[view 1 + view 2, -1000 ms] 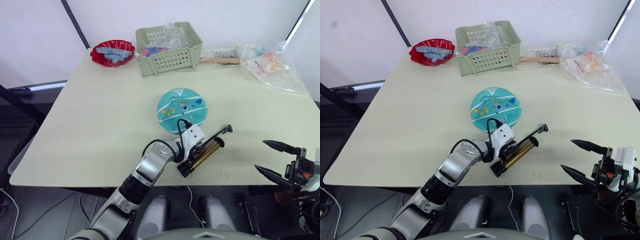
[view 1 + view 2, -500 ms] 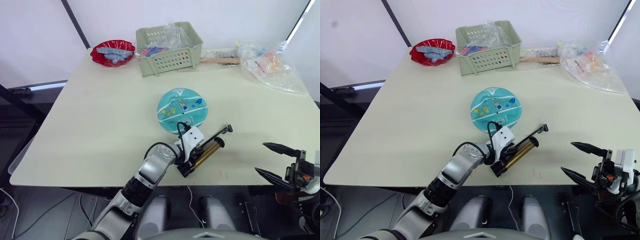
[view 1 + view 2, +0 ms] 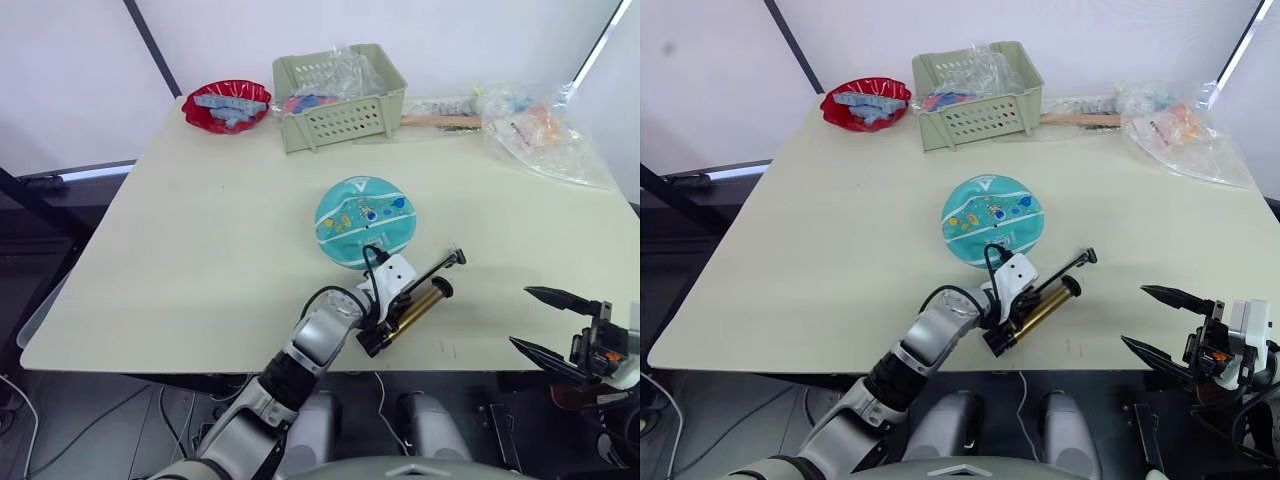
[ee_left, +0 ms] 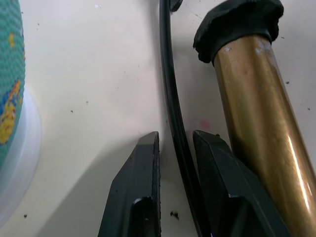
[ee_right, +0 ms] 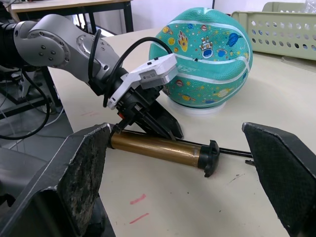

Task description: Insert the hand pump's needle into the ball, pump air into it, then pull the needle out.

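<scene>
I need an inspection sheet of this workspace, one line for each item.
Surface: beige table, small red marks near the front edge.
Job's things: ball on a white ring; hand pump lying flat before it; needle not discernible.
Clutter: red bowl, green basket, plastic bags at the far edge.
Hands: left hand open, fingers either side of the pump's hose; right hand open, off the front right edge.
Cables: black cable looped at the left wrist.
Surroundings: white walls; another table behind, cables on the floor.

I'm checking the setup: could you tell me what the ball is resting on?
The ball sits on a low white ring on the table; the ring's middle is hidden beneath it.
</scene>
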`<state>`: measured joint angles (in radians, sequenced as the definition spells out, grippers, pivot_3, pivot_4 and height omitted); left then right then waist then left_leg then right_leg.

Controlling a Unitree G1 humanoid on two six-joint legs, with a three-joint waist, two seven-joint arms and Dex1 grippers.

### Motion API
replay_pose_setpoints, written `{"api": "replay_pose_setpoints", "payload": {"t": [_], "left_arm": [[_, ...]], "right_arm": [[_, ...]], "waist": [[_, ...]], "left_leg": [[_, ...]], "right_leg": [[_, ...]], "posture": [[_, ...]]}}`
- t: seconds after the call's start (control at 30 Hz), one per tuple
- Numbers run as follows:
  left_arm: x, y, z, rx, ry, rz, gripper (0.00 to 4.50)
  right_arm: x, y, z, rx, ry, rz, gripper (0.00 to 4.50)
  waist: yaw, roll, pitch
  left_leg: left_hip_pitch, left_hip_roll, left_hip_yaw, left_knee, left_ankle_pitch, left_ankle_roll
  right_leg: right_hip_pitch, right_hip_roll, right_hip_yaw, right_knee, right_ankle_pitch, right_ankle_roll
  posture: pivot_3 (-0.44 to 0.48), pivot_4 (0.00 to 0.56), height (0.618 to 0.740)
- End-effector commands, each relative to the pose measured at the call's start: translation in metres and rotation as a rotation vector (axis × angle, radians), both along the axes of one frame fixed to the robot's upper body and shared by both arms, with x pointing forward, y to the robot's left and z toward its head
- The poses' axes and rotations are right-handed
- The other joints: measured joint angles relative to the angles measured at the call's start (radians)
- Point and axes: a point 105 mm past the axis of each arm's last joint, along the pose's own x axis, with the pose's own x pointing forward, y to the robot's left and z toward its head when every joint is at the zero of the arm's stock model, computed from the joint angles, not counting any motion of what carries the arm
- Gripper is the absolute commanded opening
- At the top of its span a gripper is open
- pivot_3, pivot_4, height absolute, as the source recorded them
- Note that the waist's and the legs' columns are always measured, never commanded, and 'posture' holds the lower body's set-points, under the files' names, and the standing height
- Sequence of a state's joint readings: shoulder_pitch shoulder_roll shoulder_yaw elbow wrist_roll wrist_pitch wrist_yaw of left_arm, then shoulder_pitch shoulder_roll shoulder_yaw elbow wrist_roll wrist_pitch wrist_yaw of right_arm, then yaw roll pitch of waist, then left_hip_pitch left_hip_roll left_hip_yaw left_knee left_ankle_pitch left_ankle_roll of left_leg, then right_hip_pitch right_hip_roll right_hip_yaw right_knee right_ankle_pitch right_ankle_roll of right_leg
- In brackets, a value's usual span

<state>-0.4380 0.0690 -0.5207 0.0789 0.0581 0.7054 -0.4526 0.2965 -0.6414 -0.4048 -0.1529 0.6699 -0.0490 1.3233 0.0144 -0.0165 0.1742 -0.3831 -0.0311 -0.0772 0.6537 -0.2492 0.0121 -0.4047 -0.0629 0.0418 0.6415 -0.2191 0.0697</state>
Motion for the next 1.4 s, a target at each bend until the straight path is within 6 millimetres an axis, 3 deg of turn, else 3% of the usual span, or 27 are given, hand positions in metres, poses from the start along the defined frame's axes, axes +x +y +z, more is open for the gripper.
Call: {"api": "replay_pose_setpoints", "payload": {"t": [0.03, 0.43, 1.3, 1.37, 1.4], "left_arm": [[-0.001, -0.009, -0.005, 0.018, -0.005, -0.014, 1.19], [0.007, -0.031, -0.018, 0.048, 0.0, -0.013, 1.19], [0.02, -0.041, -0.028, 0.056, 0.018, 0.003, 1.19], [0.02, -0.041, -0.027, 0.053, 0.016, 0.002, 0.22], [0.021, -0.041, -0.027, 0.051, 0.015, 0.002, 0.01]], "right_arm": [[-0.001, 0.001, 0.008, -0.008, -0.038, 0.009, 4.5], [0.0, 0.001, 0.009, 0.015, -0.042, -0.025, 4.5], [-0.001, -0.027, 0.014, 0.034, -0.058, -0.211, 4.5], [0.0, -0.027, 0.014, 0.032, -0.056, -0.21, 4.5], [0.0, -0.027, 0.014, 0.031, -0.056, -0.209, 4.5]], "waist": [[0.0, 0.0, 0.0], [0.002, 0.0, -0.001], [0.002, 0.001, -0.004], [0.001, 0.001, -0.004], [0.001, 0.001, -0.004]], "left_leg": [[0.0, 0.0, 0.0, 0.0, 0.0, 0.0], [0.0, -0.001, -0.001, 0.0, 0.0, 0.0], [0.002, -0.002, -0.003, 0.0, 0.0, 0.0], [0.002, -0.002, -0.003, 0.0, 0.0, 0.0], [0.002, -0.002, -0.003, 0.0, 0.0, 0.0]], "right_leg": [[0.0, 0.0, 0.0, 0.0, 0.0, 0.0], [0.001, 0.0, 0.0, 0.0, -0.001, 0.002], [0.005, -0.001, -0.002, -0.001, -0.003, 0.005], [0.005, -0.001, -0.001, -0.001, -0.003, 0.005], [0.005, -0.001, -0.002, -0.001, -0.003, 0.005]], "posture": [[0.0, 0.15, 0.74], [0.0, 0.15, 0.74], [0.0, 0.15, 0.74], [0.0, 0.15, 0.74], [0.0, 0.15, 0.74]]}}
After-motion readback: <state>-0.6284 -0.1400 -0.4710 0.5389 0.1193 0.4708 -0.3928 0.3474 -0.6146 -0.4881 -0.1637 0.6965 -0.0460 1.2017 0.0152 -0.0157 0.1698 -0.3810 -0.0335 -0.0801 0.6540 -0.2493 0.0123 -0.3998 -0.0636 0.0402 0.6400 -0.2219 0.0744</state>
